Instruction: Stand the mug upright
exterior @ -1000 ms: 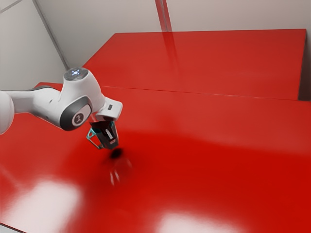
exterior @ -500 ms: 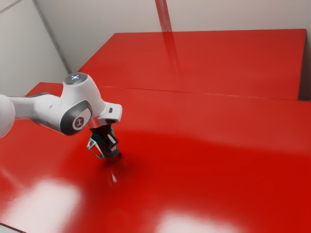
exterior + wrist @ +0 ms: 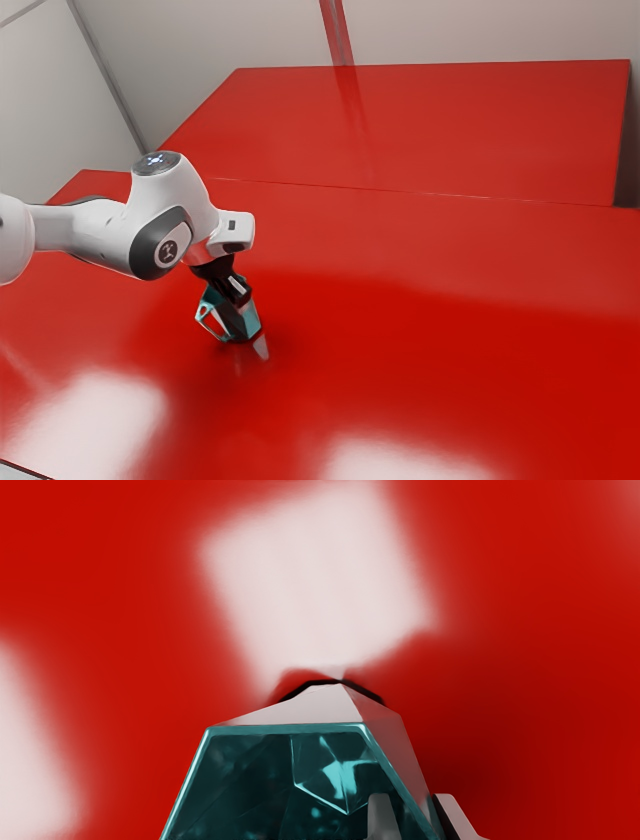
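My black two-finger gripper [image 3: 412, 801] is clamped on one side wall of the faceted mug, teal inside and pale outside [image 3: 250, 320]: the inner finger [image 3: 384, 820] sits within its mouth, the outer finger [image 3: 459, 820] against its outside. The mug hangs at my fingertips and leans a little, its angular teal handle [image 3: 208, 302] on the exterior view's left of my grip. The glossy red table [image 3: 450, 250] lies close beneath; whether the base touches it I cannot tell.

The step in hand, as I judge it, is levelling the mug and setting it down. I should turn my wrist slowly until the base is parallel to the table, then lower gently and open only once it sits flat. Holding one wall off-centre, I risk the mug swivelling in my pinch or tipping when I let go.

I count one mug, one handle, two fingers and one arm [image 3: 165, 215].
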Motion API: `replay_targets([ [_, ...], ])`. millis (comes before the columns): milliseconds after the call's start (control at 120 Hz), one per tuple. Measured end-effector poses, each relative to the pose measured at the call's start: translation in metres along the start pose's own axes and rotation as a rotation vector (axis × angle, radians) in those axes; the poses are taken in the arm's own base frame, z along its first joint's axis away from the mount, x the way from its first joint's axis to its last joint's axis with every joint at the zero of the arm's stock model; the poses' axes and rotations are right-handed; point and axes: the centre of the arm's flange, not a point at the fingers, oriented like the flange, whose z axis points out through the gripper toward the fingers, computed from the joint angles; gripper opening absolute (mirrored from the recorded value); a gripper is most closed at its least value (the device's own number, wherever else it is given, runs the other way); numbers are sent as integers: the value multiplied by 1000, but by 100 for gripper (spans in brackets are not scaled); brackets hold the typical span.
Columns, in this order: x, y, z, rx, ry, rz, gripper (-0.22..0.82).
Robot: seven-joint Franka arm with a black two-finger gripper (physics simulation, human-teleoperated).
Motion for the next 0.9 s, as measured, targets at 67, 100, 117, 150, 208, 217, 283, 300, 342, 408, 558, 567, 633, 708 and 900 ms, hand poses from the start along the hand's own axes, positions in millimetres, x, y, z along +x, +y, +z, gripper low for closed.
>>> replay_targets([
  [67,0,0,0,-1,0,-2,0],
  [100,0,0,0,-1,1,-2,2],
  [117,0,1,0,-1,1,-2,3],
  [150,1,1,-1,-1,2,-1,5],
  [208,1,2,-2,-1,4,1,9],
  [217,2,2,-2,-1,4,1,9],
  [283,2,2,-3,-1,7,0,13],
  [300,2,2,-3,-1,8,0,13],
  [342,3,3,-4,-1,8,0,15],
  [408,3,4,-4,-2,11,0,18],
  [558,6,4,-9,-4,22,-4,25],
  [567,6,4,-9,-4,22,-5,25],
  [633,7,4,-13,-5,30,-6,27],
  [708,9,4,-19,-7,40,-8,29],
  [900,20,2,-49,-28,72,-32,32],
])
